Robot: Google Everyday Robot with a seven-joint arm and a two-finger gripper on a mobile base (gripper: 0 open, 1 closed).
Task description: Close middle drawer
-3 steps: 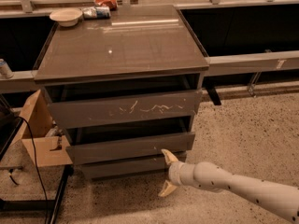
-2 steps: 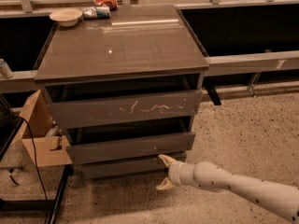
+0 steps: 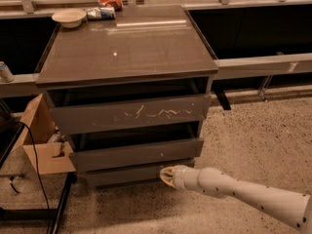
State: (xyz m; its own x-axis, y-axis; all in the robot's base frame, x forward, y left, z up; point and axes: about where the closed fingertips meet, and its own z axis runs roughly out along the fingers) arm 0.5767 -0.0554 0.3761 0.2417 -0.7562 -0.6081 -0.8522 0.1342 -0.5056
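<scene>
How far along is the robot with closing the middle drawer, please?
Done: nothing yet. The middle drawer juts out of the cabinet, with a dark gap above its front. In hand: the end effector is low, just under the right part of that front, before the lowest drawer front. Left: probably raise it onto the front and push the drawer in flush.

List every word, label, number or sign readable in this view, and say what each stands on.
No text here can be read.
Red packet on the cabinet top: print too blurred.
Silvery packet beside it: too blurred.
Can at the left edge: too blurred.
White tag on the rail: too small.
Top drawer front: white scratches, not letters.
Middle drawer: plain front, no label.
Gripper, just below the middle drawer: no marking visible.
</scene>
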